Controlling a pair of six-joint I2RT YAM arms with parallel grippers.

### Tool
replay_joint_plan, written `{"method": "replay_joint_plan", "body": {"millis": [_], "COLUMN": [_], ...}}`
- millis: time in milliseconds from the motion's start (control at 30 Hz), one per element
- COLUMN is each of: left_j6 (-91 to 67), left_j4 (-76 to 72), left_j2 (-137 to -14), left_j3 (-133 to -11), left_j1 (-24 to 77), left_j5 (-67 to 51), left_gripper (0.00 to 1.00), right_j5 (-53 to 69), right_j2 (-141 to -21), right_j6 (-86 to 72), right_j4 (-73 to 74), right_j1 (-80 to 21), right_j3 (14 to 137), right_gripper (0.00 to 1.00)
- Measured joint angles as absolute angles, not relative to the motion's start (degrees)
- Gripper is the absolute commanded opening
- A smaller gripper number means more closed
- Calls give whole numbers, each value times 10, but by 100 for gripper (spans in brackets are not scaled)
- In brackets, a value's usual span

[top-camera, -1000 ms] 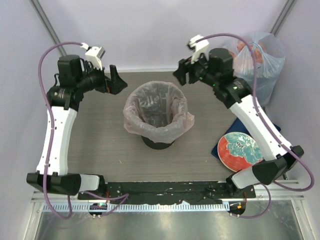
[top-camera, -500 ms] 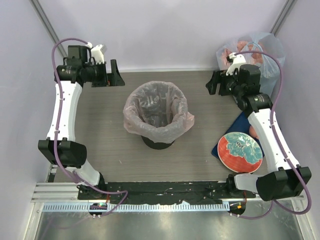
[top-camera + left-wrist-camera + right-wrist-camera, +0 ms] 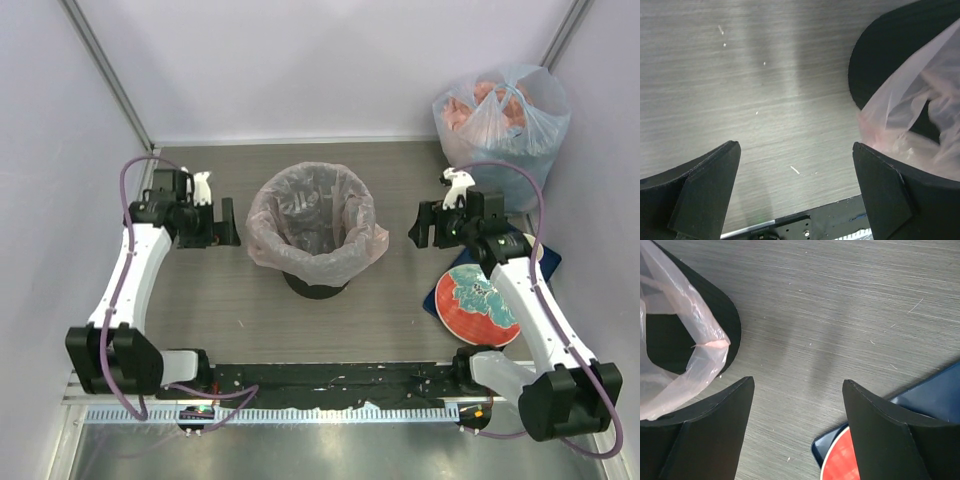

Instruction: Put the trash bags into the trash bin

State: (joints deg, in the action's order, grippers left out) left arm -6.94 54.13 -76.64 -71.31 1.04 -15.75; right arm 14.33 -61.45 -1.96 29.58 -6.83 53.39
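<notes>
At the middle of the counter (image 3: pixel 210 300) stands the black trash bin (image 3: pixel 316 286), with the pale pink trash bag (image 3: pixel 266 240) lining it and folded out over the rim. From the bin, the left gripper (image 3: pixel 228 222) sits at 9 o'clock, jaws spread wide — nothing between them. At 3 o'clock the right gripper (image 3: pixel 420 225) gapes too, empty. A bulging clear bag (image 3: pixel 512 120) sits at 2 o'clock, a red plate (image 3: pixel 478 305) at 4 o'clock.
</notes>
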Motion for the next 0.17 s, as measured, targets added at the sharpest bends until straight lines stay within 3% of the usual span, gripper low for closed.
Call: {"method": "replay_joint_plan", "body": {"millis": [167], "left_j6": [-62], "left_j4": [516], "left_j2": [-670], "left_j3": [-641], "left_j1": [11], "left_j5": [-134], "left_gripper": [100], "right_j5": [152], "right_j2": [-575], "right_j6": [-16], "right_j4": [288], "right_j1": [-68], "right_j3": [506], "right_gripper": [78]}}
